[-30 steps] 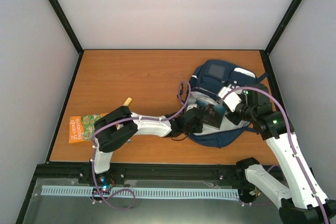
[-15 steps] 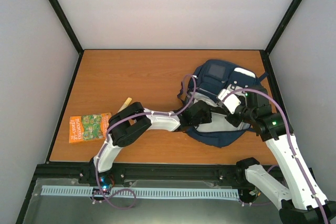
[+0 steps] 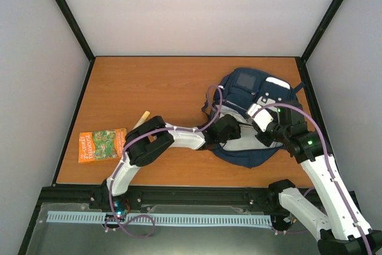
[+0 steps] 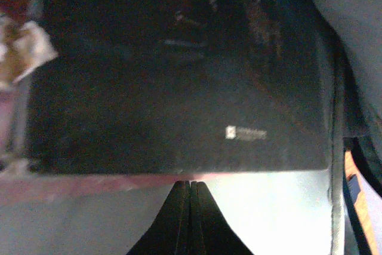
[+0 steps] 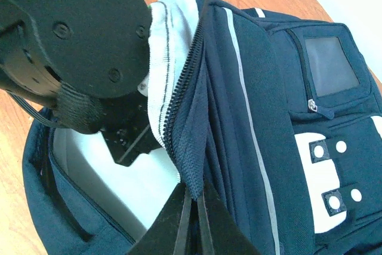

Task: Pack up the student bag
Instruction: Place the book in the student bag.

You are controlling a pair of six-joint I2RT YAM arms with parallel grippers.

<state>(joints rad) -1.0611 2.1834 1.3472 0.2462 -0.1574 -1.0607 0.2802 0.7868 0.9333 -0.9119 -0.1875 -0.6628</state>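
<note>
The student bag (image 3: 248,91), navy with a thin white stripe and white patches, lies at the table's right with its main opening toward the arms. My right gripper (image 5: 196,200) is shut on the bag's zip edge (image 5: 191,147) and holds the flap up. My left gripper (image 4: 191,184) is shut with nothing between its fingers, and it reaches into the opening over the light grey lining (image 4: 274,213). Its tips touch the near edge of a dark book (image 4: 179,88) lying inside. In the top view the left wrist (image 3: 225,129) sits in the opening and its fingertips are hidden.
An orange picture book (image 3: 101,144) lies at the table's left near the front edge. A short wooden stick (image 3: 143,117) lies just right of it, beside the left arm's elbow (image 3: 146,144). Black frame posts and grey walls close in the table.
The left arm has stretched right and pushed deeper into the bag. The dark book seen at the opening a second ago is now inside, out of the top view. The right gripper kept its hold.
</note>
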